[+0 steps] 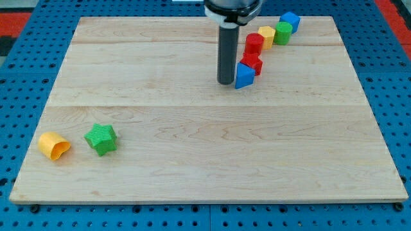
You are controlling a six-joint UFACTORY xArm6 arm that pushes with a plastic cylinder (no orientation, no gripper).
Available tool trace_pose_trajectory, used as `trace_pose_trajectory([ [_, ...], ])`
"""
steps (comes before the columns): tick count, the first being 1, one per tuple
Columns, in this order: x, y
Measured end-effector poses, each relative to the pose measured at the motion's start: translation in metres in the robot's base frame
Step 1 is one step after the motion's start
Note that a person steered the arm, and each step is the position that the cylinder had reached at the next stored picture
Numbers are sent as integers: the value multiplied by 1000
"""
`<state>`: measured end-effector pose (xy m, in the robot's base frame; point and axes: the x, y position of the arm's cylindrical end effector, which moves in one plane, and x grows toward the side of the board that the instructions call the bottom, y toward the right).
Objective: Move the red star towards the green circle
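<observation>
The red star (252, 63) lies near the view's top, right of centre, in a diagonal chain of blocks. The green circle (282, 32) is up and to the right of it, with a red circle (254, 43) and a yellow block (266, 36) in between. A blue triangle (244, 76) touches the red star's lower left side. My tip (225, 83) rests on the board just left of the blue triangle, touching or almost touching it, and lower left of the red star.
A blue cube (291, 21) sits at the top right end of the chain, beside the green circle. A green star (101, 138) and a yellow block (54, 145) lie at the view's lower left on the wooden board (205, 160).
</observation>
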<state>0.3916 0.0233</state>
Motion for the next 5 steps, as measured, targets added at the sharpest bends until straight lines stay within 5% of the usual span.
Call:
trace_pose_trajectory([
  [1,24,-10],
  [3,-40,74],
  [5,-22,32],
])
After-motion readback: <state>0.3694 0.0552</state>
